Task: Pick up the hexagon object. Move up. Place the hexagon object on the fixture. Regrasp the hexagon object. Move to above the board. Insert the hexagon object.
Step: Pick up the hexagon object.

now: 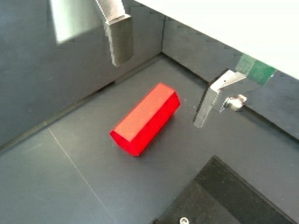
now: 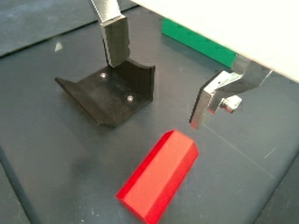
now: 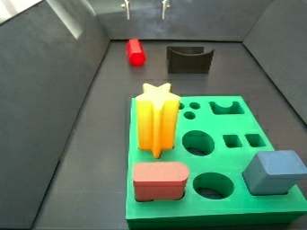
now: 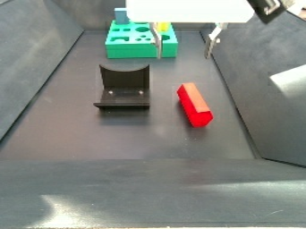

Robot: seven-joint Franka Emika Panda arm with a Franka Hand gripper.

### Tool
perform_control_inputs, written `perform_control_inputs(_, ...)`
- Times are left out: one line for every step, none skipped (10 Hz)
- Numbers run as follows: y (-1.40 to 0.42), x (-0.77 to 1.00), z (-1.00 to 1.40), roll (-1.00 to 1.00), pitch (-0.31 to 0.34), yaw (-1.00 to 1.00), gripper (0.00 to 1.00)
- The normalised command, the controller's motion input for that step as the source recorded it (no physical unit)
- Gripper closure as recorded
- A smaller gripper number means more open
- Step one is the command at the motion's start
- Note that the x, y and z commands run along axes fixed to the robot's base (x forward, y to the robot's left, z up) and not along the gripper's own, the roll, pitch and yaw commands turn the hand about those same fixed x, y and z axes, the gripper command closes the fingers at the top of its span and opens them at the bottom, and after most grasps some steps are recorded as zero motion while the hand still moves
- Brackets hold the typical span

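The small bright red hexagonal prism point(image 1: 146, 119) lay flat on the dark grey counter point(image 4: 72, 134), just beside the dark grey-black notched fixture point(image 4: 122, 88) and apart from it. The gripper point(image 2: 163, 66) hung above with jaws wide and empty, its silver fingers point(image 1: 118, 39) well clear of the piece (nothing sat between them). The pick seemed not yet begun. To do it well, the jaws would likely need to straddle the prism across its short width, centred along its length, and meet two opposite flats. The large green board point(image 3: 216, 162) with its yellow star point(image 3: 157, 117) stood well apart.
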Motion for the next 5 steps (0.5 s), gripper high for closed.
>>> perform_control_inputs(0.00,-0.05,-0.55,0.06,-0.164,0.29,0.00)
perform_control_inputs(0.00,-0.07,-0.56,0.08,-0.150,0.29,0.00)
perform_control_inputs(0.00,-0.07,-0.55,0.11,-0.117,0.30,0.00)
perform_control_inputs(0.00,-0.09,-0.52,0.08,-0.131,0.29,0.00)
perform_control_inputs(0.00,-0.05,-0.54,0.08,-0.131,0.30,0.00)
